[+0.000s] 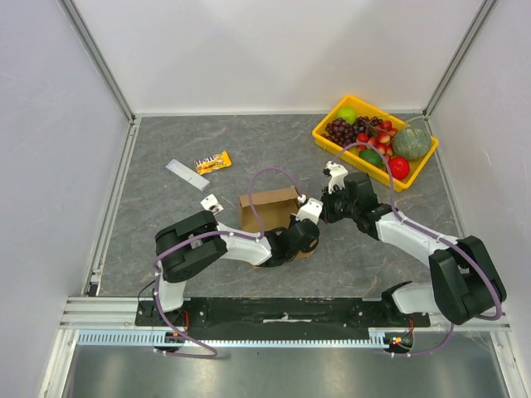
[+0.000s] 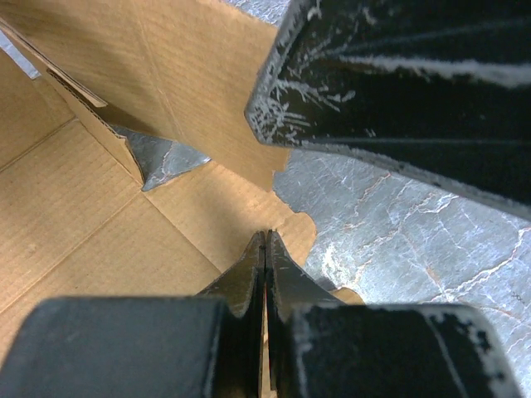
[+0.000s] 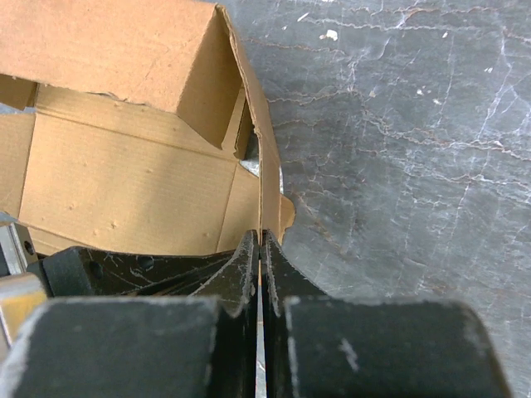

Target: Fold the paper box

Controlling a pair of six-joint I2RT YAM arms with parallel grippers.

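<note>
Brown corrugated cardboard box [image 1: 268, 207]: one, at centre.
Yellow plastic tray [image 1: 330, 144]: one, at 2 o'clock.
Round green apple [image 1: 347, 115]: one.
Dark purple grape bunch [image 1: 340, 130]: one.
Round red fruit [image 1: 399, 167]: one.
Grey-green netted melon [image 1: 413, 143]: one.
Orange foil snack packet [image 1: 213, 162]: one, at 10 o'clock.
Flat white packet [image 1: 187, 174]: one, at 10 o'clock.
White-and-black robot arms: two, left arm [image 1: 241, 245] at 7 o'clock, right arm [image 1: 411, 236] at 5 o'clock.

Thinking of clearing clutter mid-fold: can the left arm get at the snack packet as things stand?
Probably not yet: the left gripper looks shut on the paper box, which also stands between it and the snack packet.
</note>
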